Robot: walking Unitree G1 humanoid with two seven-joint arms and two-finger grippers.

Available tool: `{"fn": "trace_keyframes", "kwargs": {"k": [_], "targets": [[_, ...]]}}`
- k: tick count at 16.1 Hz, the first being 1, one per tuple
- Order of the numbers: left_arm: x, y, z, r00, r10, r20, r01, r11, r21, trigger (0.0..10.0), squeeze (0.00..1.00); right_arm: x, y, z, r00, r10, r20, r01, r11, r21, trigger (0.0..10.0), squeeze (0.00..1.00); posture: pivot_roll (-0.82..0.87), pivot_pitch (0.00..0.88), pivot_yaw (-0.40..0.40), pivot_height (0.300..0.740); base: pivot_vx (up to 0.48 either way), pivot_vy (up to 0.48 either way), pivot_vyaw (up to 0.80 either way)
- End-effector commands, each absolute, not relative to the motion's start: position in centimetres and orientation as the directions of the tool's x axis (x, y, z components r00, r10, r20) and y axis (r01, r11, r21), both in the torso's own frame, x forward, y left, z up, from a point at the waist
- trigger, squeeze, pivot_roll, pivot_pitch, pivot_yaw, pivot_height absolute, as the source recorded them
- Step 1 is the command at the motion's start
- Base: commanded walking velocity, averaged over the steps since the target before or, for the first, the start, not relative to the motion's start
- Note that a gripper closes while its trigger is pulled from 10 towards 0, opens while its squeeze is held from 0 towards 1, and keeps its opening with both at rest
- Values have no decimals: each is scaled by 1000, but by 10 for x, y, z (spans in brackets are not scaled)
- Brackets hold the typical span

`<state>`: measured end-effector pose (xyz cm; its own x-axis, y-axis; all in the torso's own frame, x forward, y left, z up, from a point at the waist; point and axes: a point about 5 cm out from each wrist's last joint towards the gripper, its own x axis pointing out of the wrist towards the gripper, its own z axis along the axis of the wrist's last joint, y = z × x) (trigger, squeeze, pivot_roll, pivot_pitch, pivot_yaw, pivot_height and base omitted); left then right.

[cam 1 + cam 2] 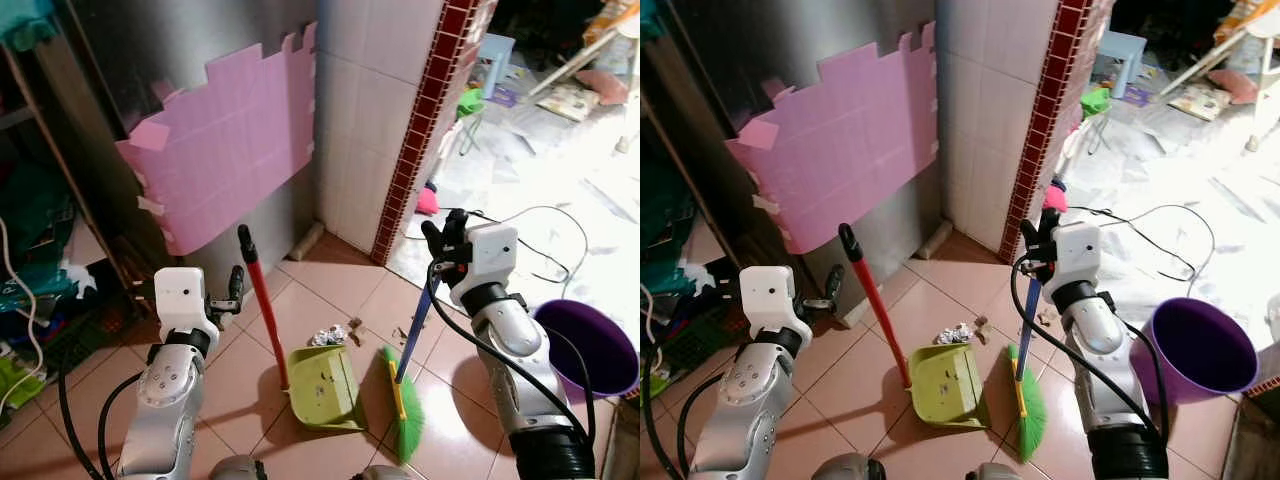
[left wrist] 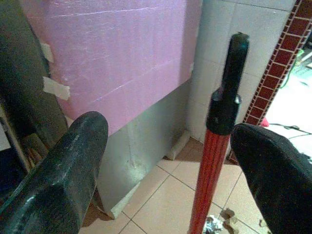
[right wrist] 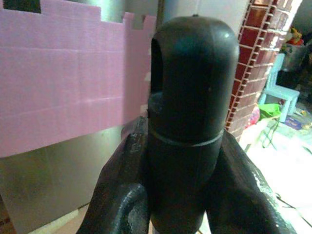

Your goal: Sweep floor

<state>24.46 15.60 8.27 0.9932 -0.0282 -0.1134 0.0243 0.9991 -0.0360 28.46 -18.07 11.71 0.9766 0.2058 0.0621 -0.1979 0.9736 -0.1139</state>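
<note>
The right gripper (image 1: 437,238) clamps the broom (image 1: 404,400) handle's top. The left gripper (image 2: 161,161) hangs wide open beside the dustpan (image 1: 323,385), seemingly empty; litter (image 1: 328,335) lies just beyond. The purple bucket (image 1: 600,350) looks empty.

Both arms raised forward, elbows bent. Left gripper (image 1: 233,296) jaws spread wide; right gripper (image 1: 440,238) jaws clamped.

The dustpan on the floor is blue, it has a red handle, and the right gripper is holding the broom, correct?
Not quite: the dustpan is green, not blue, as the left eye view shows. Its handle is red, and the right gripper does hold the broom.
</note>
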Motion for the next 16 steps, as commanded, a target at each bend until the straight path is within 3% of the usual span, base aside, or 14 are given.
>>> {"fn": "trace_keyframes", "kwargs": {"k": [1, 9, 16], "targets": [[248, 154, 82, 992, -34, -118, 30, 999, -31, 10000, 0, 282, -182, 126, 973, 217, 82, -205, 970, -133, 10000, 0, -97, 0, -45, 740, 0, 0, 0], [269, 148, 81, 991, -65, -115, 64, 998, -17, 10000, 0, 265, -186, 132, 970, 240, 40, -233, 963, -134, 10000, 0, -139, 59, -51, 740, 0, 0, 0], [292, 142, 84, 991, -78, -105, 83, 995, 47, 10000, 0, 258, -180, 134, 964, 265, 19, -261, 959, -113, 10000, 0, -156, 59, -43, 740, 0, 0, 0]]}}
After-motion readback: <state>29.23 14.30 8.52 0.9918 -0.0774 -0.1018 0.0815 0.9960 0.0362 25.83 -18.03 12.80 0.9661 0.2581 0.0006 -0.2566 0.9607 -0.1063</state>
